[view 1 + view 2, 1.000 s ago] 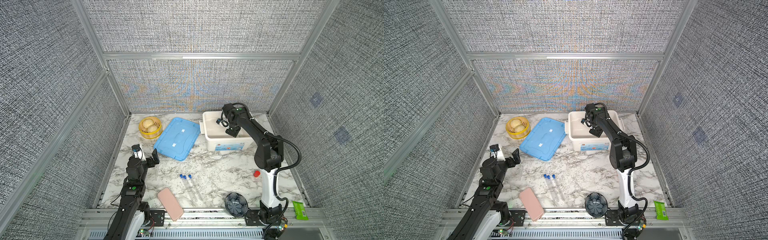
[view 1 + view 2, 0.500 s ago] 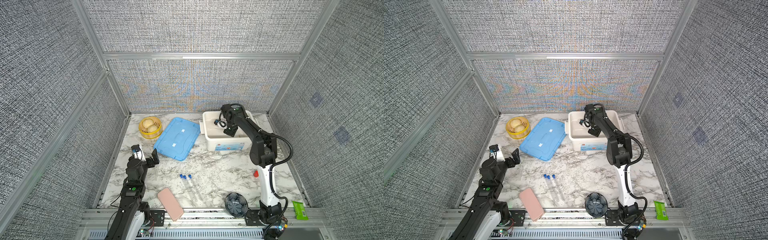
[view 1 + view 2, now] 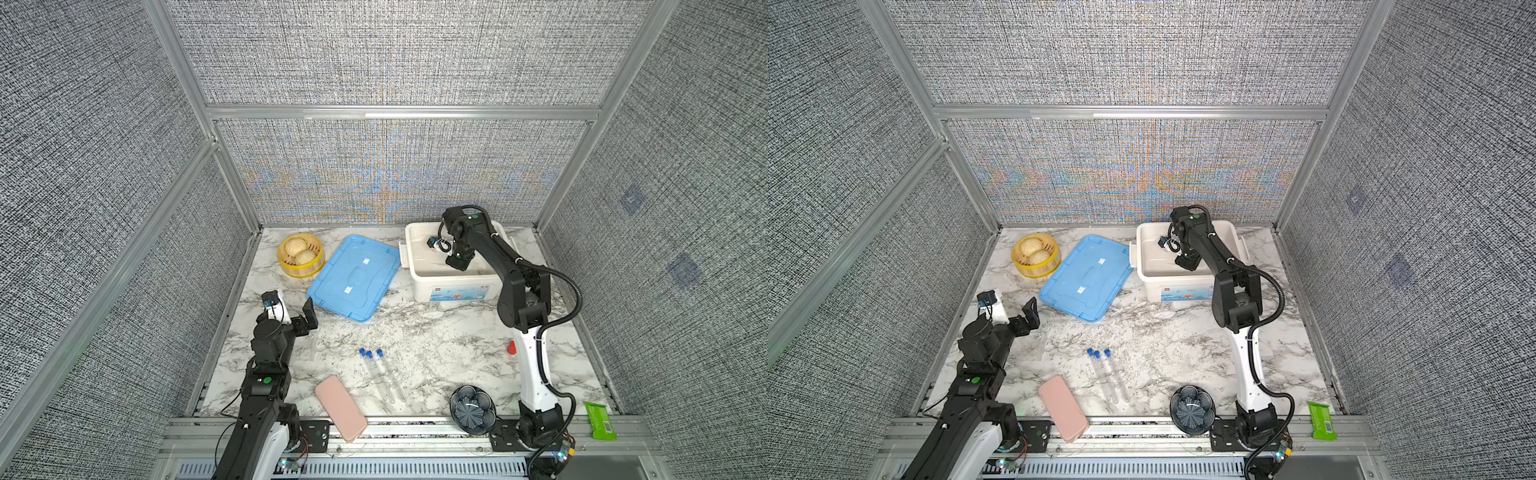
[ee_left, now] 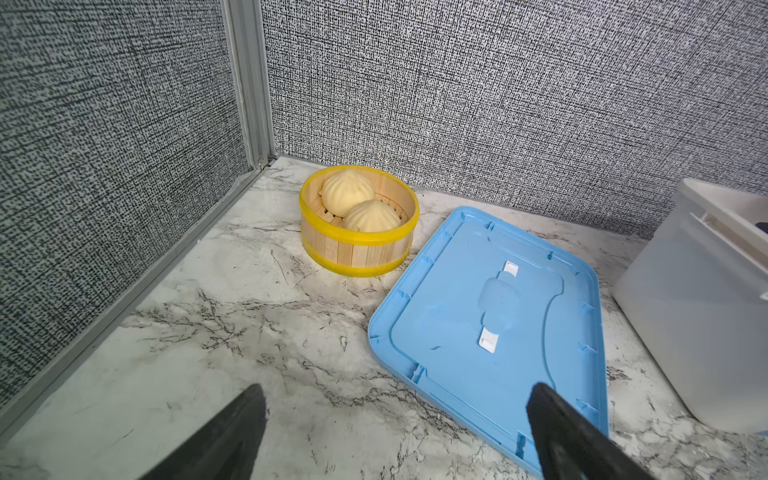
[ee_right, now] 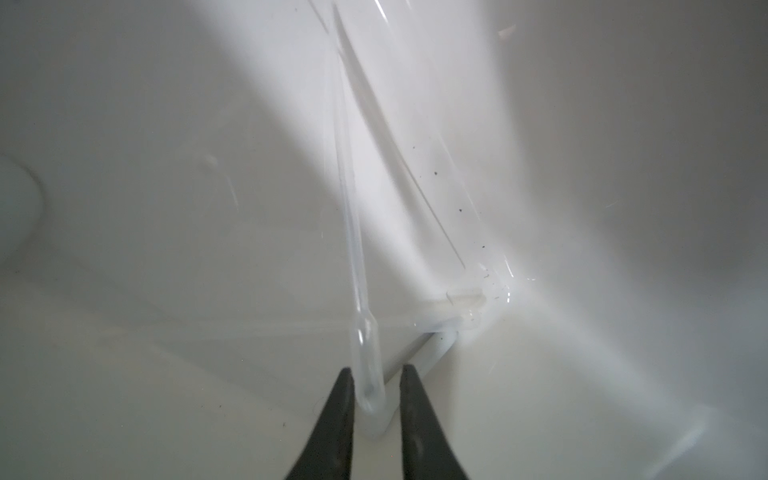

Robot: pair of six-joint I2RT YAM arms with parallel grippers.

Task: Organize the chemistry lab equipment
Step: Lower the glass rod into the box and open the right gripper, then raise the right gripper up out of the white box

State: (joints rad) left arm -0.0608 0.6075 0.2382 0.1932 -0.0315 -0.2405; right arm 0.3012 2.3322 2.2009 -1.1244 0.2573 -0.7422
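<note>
Top views: left gripper [image 3: 296, 316] is held up at the table's left edge, fingers spread wide and empty. The rack [image 3: 308, 347], clear and faint, is on the marble just beside it. Three tubes [image 3: 380, 374] lie side by side mid-table, blue caps toward the back, apart from both arms and near the pink case [image 3: 340, 409]. Right gripper [image 3: 457, 264] is down inside the white bin [image 3: 453, 286] at back right; I can't read its fingers from here. The blue lid [image 3: 355, 276] lies flat between bin and basket [image 3: 301, 254].

Left wrist: fingers [image 4: 232, 432] wide apart over bare marble. I see basket [image 4: 359, 249], lid [image 4: 490, 332] and a bin corner [image 4: 698, 291] ahead.

Right wrist: fingers [image 5: 336, 415] are a narrow gap apart near the bin floor. A clear pipette [image 5: 357, 291] has its bulb end between them. It sits against one finger, with a gap to the other, so I read the fingers as parted, not clamped.
</note>
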